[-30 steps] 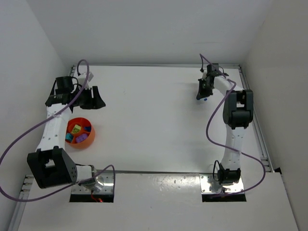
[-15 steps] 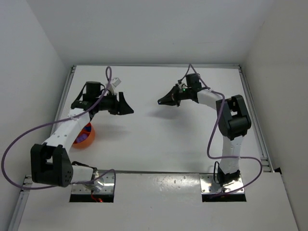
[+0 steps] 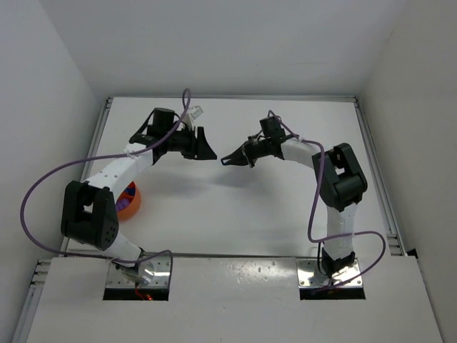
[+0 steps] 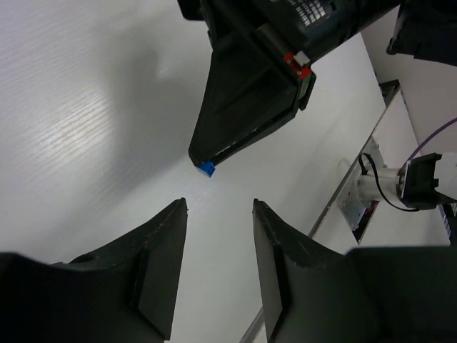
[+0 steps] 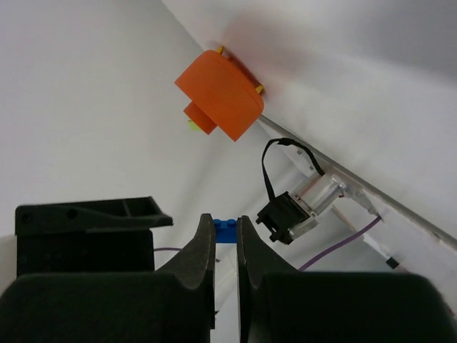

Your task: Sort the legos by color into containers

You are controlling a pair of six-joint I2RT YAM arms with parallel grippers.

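Observation:
My right gripper [image 3: 226,160] is shut on a small blue lego brick [image 5: 226,233], held above the table's middle back. In the left wrist view the brick [image 4: 206,168] sticks out of the right gripper's tip [image 4: 202,158]. My left gripper [image 3: 208,152] is open and empty, its fingers [image 4: 168,236] pointing at the right gripper, tips a short gap apart. The orange bowl [image 3: 130,203] sits at the left, mostly hidden under my left arm, with purple bits showing. It also shows in the right wrist view [image 5: 218,103].
White walls close the table on the left, back and right. A metal rail [image 3: 376,179] runs along the right edge. Purple cables loop from both arms. My left arm's black joint [image 3: 89,214] stands beside the bowl.
Both arms have swung inward from the table's sides. The left gripper left the bowl's area and moved right; the right gripper moved left with the blue brick. Their tips now almost meet.

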